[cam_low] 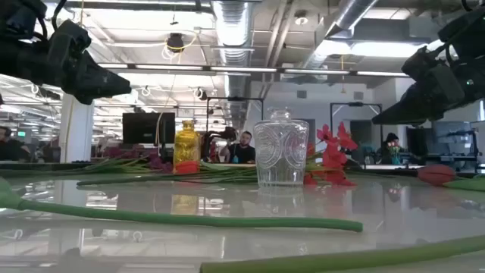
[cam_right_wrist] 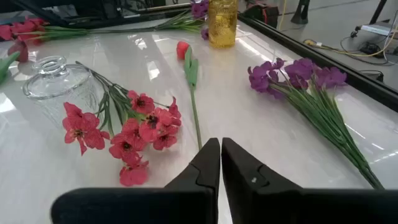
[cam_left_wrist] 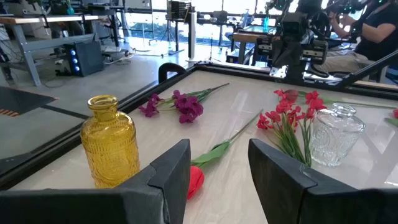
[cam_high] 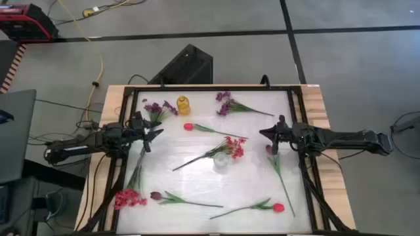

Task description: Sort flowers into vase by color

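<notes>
Left gripper hovers at 9 o'clock, fingers apart and empty. Flowers lie scattered around the table; a yellow vase stands at 11, a clear vase at centre. Right gripper hovers at 3 o'clock, fingers together.

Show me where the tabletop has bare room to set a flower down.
Bare patches: between the yellow vase and the far purple spray; right of the clear vase, before the right gripper. Crowded: the middle, where the red cluster lies against that vase.
</notes>
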